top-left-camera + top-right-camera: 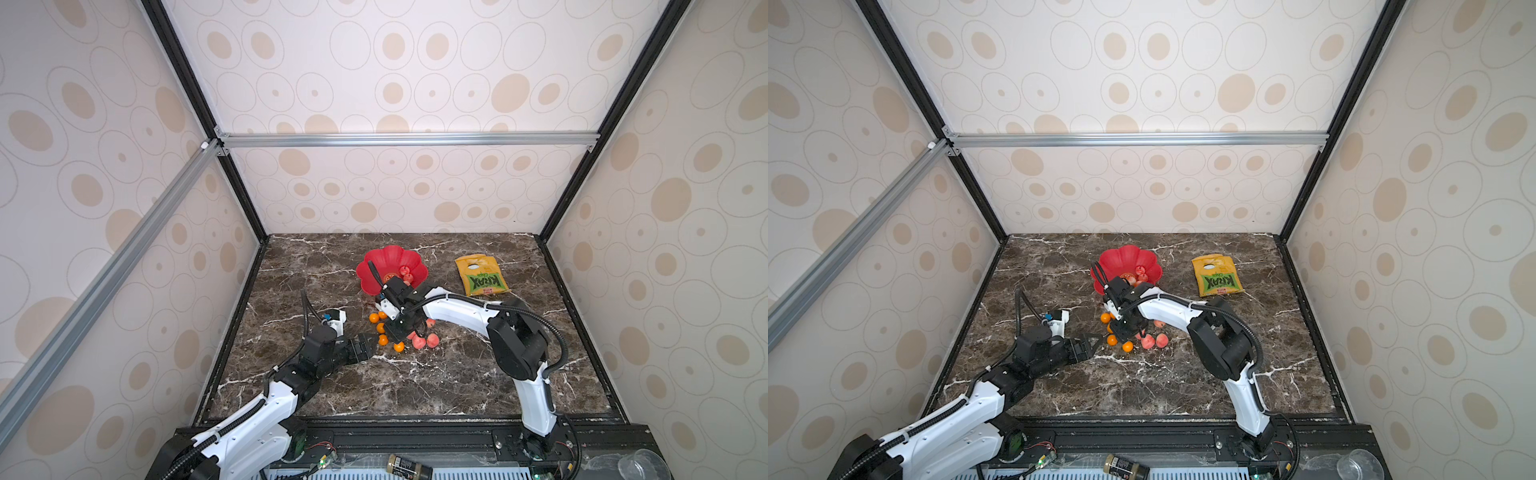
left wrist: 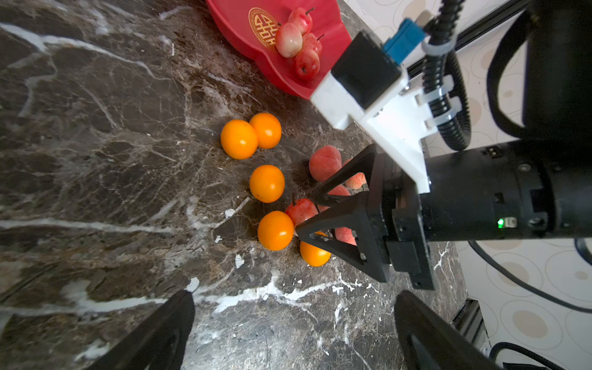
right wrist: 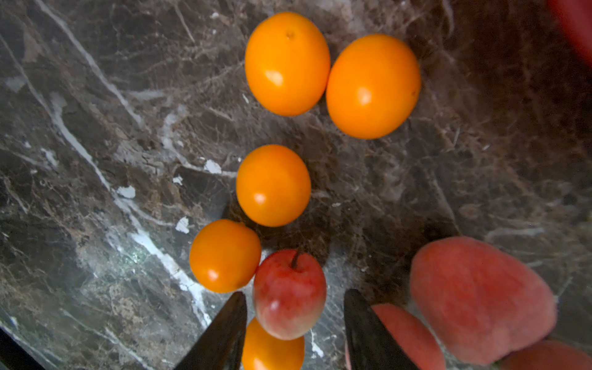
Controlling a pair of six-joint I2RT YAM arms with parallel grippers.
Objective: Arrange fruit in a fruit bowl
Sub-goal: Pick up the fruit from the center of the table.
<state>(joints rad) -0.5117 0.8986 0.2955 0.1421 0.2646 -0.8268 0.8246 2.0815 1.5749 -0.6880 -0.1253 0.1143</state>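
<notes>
Fruit bowl, 12 o'clock on counter: four pink-red fruits beside gold mark. Loose orange fruits at bowl's 6 o'clock. Right tool: spread, straddling stemmed red fruit, not touching. Left tool: spread, at cluster's 8 o'clock.

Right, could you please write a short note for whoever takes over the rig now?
Left gripper: open, empty, near the loose fruit.
Right gripper: open, jaws astride a red fruit on the table, not yet closed.
Done: four red fruits visible in the bowl.
Left: five orange fruits and several pink ones lie on the table near the bowl.
</notes>
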